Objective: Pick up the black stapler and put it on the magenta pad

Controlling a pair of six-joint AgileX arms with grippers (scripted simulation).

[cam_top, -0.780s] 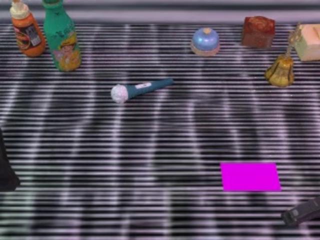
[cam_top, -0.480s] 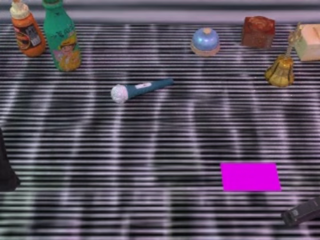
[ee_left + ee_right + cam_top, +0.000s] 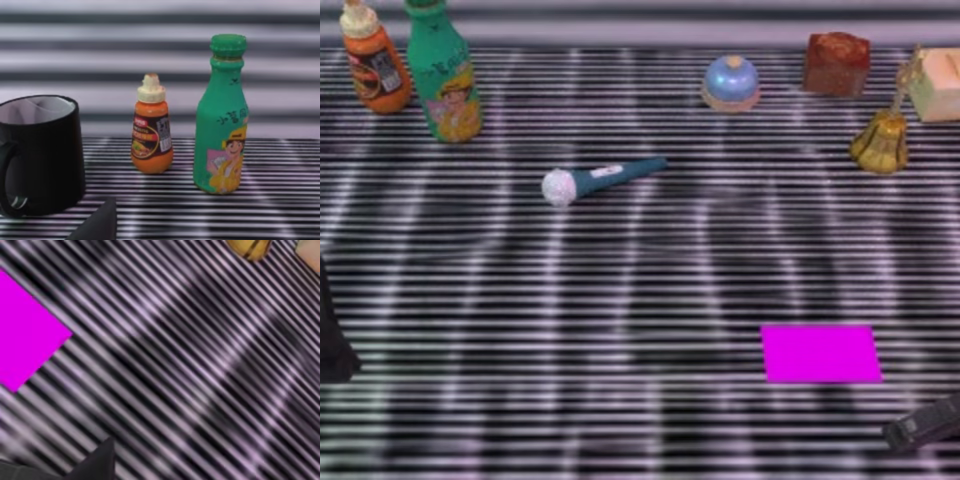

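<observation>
Striped black-and-white tabletop [image 3: 640,290] is filling the top view, where the black stapler [image 3: 922,424] is lying at the magenta pad's [image 3: 820,353] five o'clock, near it but not touching, by the table's right edge. A teal microphone [image 3: 603,179] is lying at the pad's ten o'clock, well apart. The left arm [image 3: 332,340] is sitting parked at nine o'clock of the table. From the left wrist, a black mug [image 3: 42,155], an orange sauce bottle [image 3: 151,132] and a green bottle [image 3: 221,117] are standing upright beyond the left gripper [image 3: 95,222]; whether its jaws are apart cannot be told. From the right wrist, the right gripper [image 3: 92,462] is hanging over bare stripes with the pad off to one side; its jaws likewise cannot be judged.
</observation>
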